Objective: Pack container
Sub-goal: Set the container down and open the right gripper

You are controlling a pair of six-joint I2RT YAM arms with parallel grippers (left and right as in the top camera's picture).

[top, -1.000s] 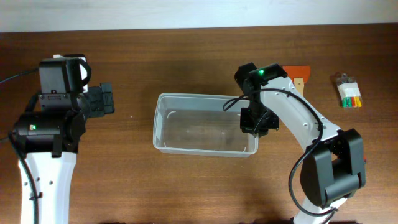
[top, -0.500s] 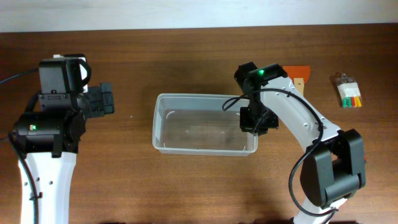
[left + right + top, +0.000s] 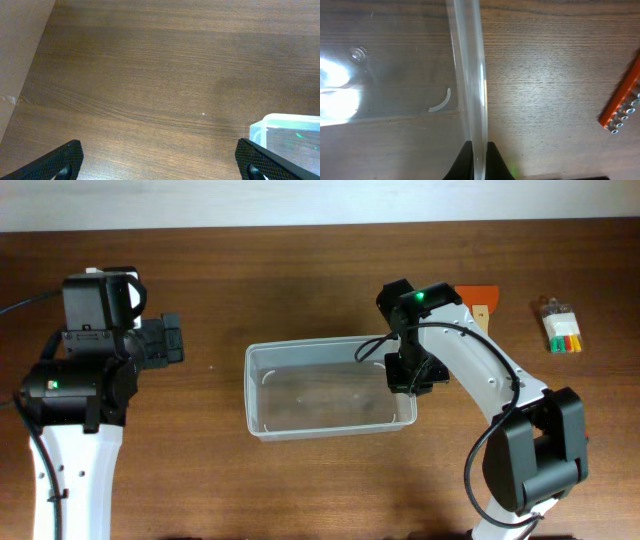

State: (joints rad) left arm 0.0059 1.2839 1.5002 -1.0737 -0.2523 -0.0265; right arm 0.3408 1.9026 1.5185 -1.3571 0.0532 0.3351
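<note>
The container point(image 3: 330, 430), a clear rectangular tub, lies slightly askew at the table's middle with nothing visible inside. My right gripper point(image 3: 408, 375) is shut on its right wall. In the right wrist view the wall point(image 3: 470, 75) runs upward from between the closed fingers of the right gripper point(image 3: 479, 155). My left gripper point(image 3: 170, 340) hovers over bare wood to the left of the tub. Its left wrist view shows the left gripper point(image 3: 160, 160) open and empty, with a corner of the container point(image 3: 287, 130) at the right edge.
An orange tool holder point(image 3: 478, 298) lies just behind the right arm; in the right wrist view is another thing, an orange strip point(image 3: 622, 100) with small bits. A small clear pack with coloured pieces point(image 3: 562, 328) sits at the far right.
The container has shifted a little toward the table's front edge and turned slightly, still pinched by the right gripper. The left arm has not moved.
</note>
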